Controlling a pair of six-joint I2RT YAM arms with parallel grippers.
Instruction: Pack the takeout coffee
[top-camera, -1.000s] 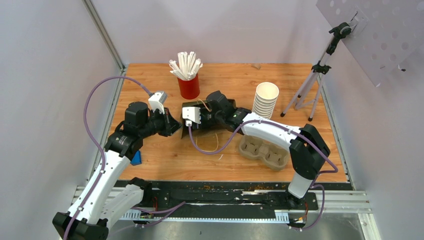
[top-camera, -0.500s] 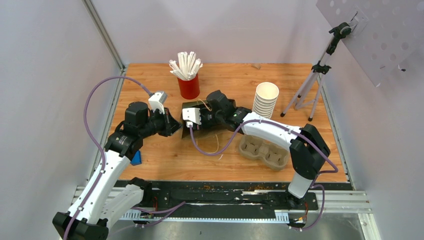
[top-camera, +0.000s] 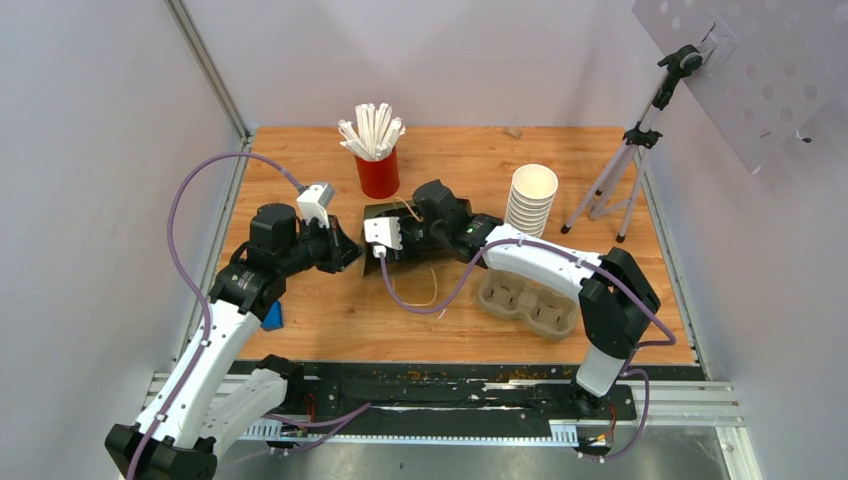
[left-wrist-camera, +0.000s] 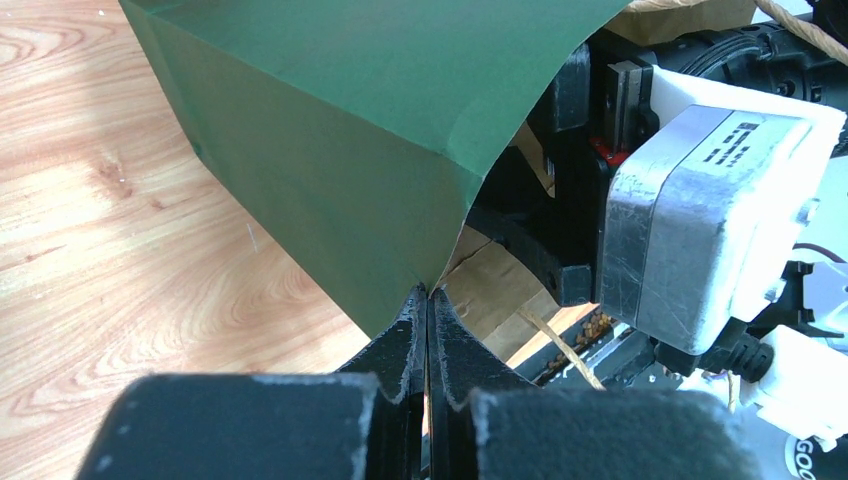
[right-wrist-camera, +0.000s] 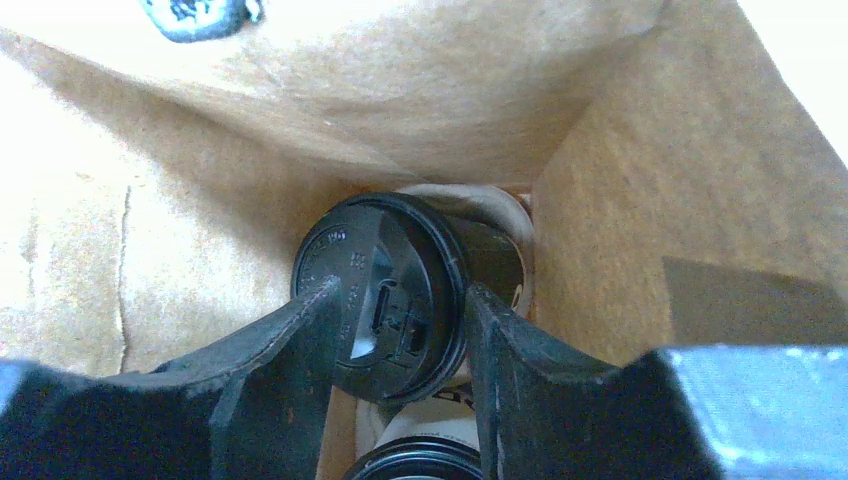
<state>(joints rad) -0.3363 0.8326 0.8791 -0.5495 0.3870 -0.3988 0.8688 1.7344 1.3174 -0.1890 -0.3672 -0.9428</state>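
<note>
The takeout coffee, a small white paper cup with a round black plastic sip lid (right-wrist-camera: 385, 255), sits deep inside a dark green paper bag (left-wrist-camera: 340, 150) that stands upright on the wooden surface (top-camera: 330, 320), mouth facing up. The cup's lid faces out of the mouth, so its long axis appears to run along the bag's length, in line with the right arm's reach. The right hand (right-wrist-camera: 402, 290) is well inside the bag, straight in front of the cup, with one black finger either side of the lid rim. One finger overlaps the lid's edge, but the hand is opening, not clamped on the lid. A second black lid (right-wrist-camera: 410, 465) shows just nearer the mouth. The bag's inner walls are matt brown kraft paper, creased and soft, and likely to buckle if nudged; the lid is smooth, glossy moulded plastic. At the rim of the bag's mouth the left hand (left-wrist-camera: 428, 300) is clenched on a folded corner of the green paper, pinning the mouth open. The right arm is clearly the nearer one to the cup, and any coming move would run back along the bag's length.
</note>
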